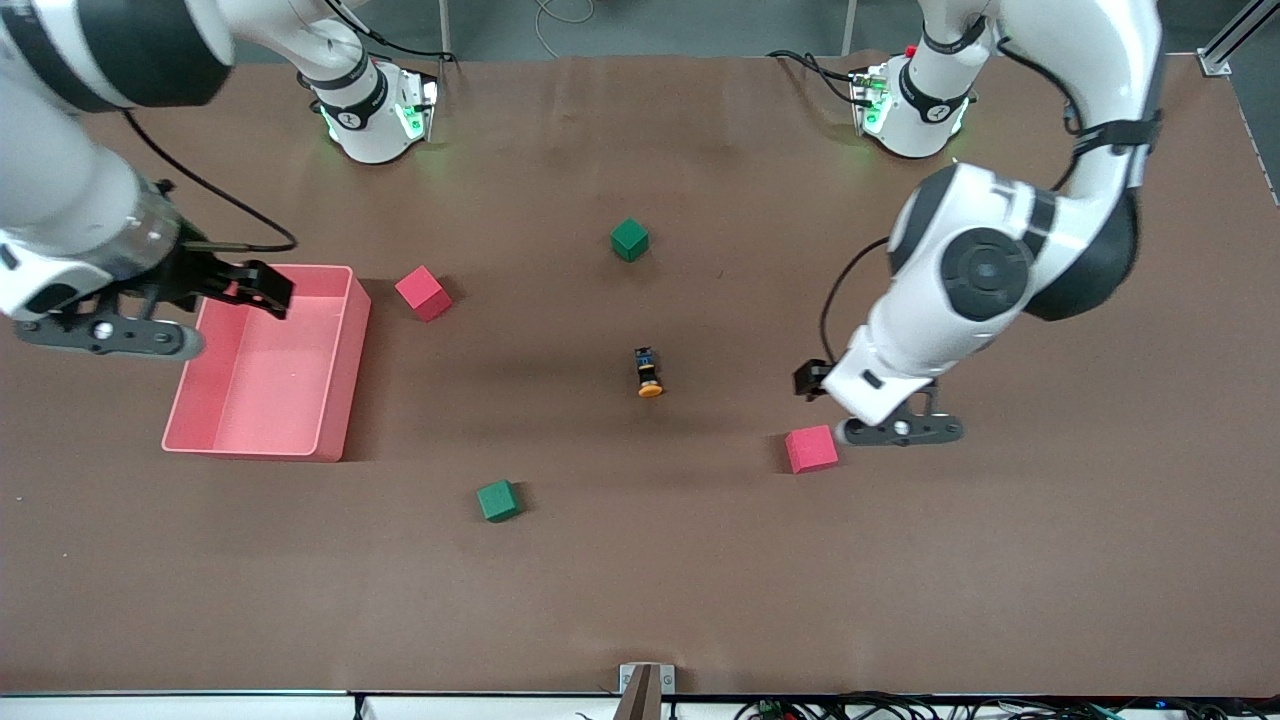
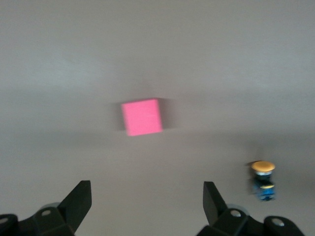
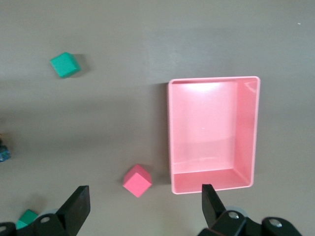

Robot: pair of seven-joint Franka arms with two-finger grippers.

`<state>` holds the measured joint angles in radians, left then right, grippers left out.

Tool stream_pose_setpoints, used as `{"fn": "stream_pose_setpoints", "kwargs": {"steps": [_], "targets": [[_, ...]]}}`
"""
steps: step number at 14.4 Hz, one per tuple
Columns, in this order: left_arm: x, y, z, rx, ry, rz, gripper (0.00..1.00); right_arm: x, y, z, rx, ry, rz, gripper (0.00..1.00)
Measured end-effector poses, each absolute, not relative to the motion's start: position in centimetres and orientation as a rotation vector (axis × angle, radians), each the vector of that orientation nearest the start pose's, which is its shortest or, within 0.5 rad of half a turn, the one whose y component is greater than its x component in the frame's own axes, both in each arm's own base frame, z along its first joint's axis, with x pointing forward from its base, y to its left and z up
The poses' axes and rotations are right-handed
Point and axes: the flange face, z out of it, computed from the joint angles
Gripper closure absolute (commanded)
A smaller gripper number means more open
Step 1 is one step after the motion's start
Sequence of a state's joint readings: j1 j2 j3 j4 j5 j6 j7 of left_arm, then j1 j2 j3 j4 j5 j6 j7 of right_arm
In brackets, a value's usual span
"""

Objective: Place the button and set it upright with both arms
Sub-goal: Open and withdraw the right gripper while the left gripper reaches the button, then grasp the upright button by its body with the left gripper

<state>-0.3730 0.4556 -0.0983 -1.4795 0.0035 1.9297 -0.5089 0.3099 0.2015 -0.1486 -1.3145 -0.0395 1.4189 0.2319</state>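
Note:
The button (image 1: 648, 372) lies on its side near the middle of the brown table, orange cap toward the front camera, blue rear toward the bases. It also shows in the left wrist view (image 2: 263, 179) and at the edge of the right wrist view (image 3: 4, 152). My left gripper (image 1: 812, 382) is open and empty in the air (image 2: 147, 196), beside the button toward the left arm's end, over the table by a red cube (image 1: 810, 448) (image 2: 142, 116). My right gripper (image 1: 262, 290) is open and empty (image 3: 146, 201), over the pink bin (image 1: 340, 400).
The pink bin (image 3: 170, 137) is empty, at the right arm's end. A second red cube (image 1: 422, 292) (image 3: 137, 180) lies beside it. One green cube (image 1: 629, 239) (image 3: 27, 217) lies farther than the button, another (image 1: 497, 500) (image 3: 64, 65) nearer.

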Motion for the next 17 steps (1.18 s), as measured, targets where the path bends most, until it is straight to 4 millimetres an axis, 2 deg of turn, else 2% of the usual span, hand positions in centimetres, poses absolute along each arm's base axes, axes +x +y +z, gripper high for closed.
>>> {"fn": "stream_pose_setpoints", "kwargs": {"steps": [2,5,7,9,13,15,17], "targets": [[60.4,-34.4,38.5,-3.157,-0.126,0.054,0.00,58.3,7.5,62.6,-3.212,0.146,0.117,0.00],[58.0,-39.6,33.8,-3.134,-0.193,0.085,0.00,57.0,5.3,64.2,-3.199,0.154,0.084,0.00],[56.6,-42.7,31.1,-3.144,-0.221,0.069,0.00,56.5,3.9,64.8,-3.194,0.124,0.067,0.00],[55.4,-45.3,29.0,-3.165,-0.249,0.037,0.00,56.6,1.6,64.6,-3.192,0.111,0.068,0.00],[53.0,-49.5,25.6,-3.213,-0.254,-0.021,0.00,56.7,-3.3,63.8,-3.159,0.083,0.078,0.00],[52.1,-50.8,24.2,-3.229,-0.260,-0.040,0.00,56.4,-4.8,63.6,-3.123,0.067,0.047,0.00],[51.7,-51.6,22.6,-3.230,-0.260,-0.038,0.00,55.7,-5.3,63.4,-3.113,0.055,0.028,0.00]]}}
